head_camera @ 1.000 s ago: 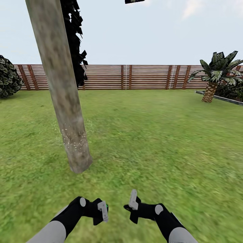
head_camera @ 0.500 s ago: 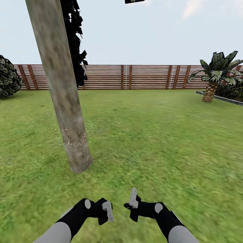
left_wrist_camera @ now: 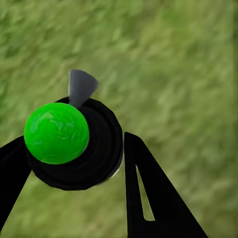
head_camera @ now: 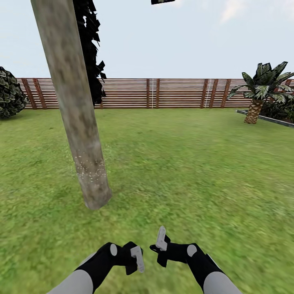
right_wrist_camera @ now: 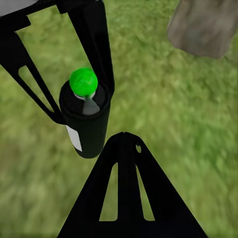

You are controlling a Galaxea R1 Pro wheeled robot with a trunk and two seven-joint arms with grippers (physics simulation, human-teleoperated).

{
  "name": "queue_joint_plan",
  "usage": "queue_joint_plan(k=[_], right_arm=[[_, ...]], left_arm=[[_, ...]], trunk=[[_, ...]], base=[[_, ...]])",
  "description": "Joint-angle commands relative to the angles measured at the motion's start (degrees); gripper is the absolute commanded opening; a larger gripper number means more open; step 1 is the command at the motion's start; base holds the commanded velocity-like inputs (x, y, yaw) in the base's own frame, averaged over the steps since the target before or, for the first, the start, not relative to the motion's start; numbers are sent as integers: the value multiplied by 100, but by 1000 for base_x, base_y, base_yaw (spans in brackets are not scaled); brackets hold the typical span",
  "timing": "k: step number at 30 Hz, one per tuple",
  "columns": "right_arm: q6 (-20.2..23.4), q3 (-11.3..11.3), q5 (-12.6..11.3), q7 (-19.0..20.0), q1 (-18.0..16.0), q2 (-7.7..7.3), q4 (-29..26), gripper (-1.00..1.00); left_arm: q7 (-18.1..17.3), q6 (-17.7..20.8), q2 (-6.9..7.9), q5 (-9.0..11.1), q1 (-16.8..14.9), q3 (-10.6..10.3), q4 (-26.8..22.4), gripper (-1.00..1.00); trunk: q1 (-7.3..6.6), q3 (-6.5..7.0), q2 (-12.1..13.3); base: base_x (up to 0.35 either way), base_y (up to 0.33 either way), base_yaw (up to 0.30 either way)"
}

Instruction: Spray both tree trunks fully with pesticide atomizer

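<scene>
A thick mottled beige-grey tree trunk point(head_camera: 77, 122) rises from the lawn at the left, with fine white specks low down near its base point(right_wrist_camera: 203, 25). The pesticide atomizer point(left_wrist_camera: 74, 144) is a black can with a green ball top point(right_wrist_camera: 83, 82) and a grey nozzle. My left gripper point(head_camera: 136, 259) is shut on it, one finger on each side of the can, well above the grass. My right gripper point(head_camera: 161, 241) hangs close beside it, fingers together and holding nothing point(right_wrist_camera: 124, 136). The atomizer sits well short of the trunk, to its right.
A brown slatted fence point(head_camera: 171, 93) closes the far side of the lawn. A short palm point(head_camera: 259, 96) stands by a raised bed edge point(head_camera: 265, 118) at the right. A dark bush point(head_camera: 10, 96) sits far left and a dark-leaved tree point(head_camera: 92, 53) behind the trunk.
My left arm has slid to the right with the atomizer, closing the gap to the right gripper. The right arm has barely moved and the view is steady.
</scene>
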Motion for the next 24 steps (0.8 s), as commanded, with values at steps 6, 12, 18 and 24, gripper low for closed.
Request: queue_joint_plan(k=[6,12,18,24], right_arm=[[-12,167,34,225,-4,8,-21,-100],[-11,196,31,253,-4,8,-25,-100],[-11,197,30,253,-5,8,-25,-100],[-11,197,30,253,-6,8,-23,-100]], left_arm=[[-7,-49,18,-63,-3,-3,-6,-100],[-22,-69,48,-54,-3,-24,-6,-100],[-34,-80,12,-22,4,-5,31,-100],[-17,-83,-21,7,6,-3,45,-100]], trunk=[[-1,-6,-3],[-1,-6,-3],[-1,-6,-3],[-1,-6,-3]], base=[[0,0,0],[0,0,0],[0,0,0],[0,0,0]])
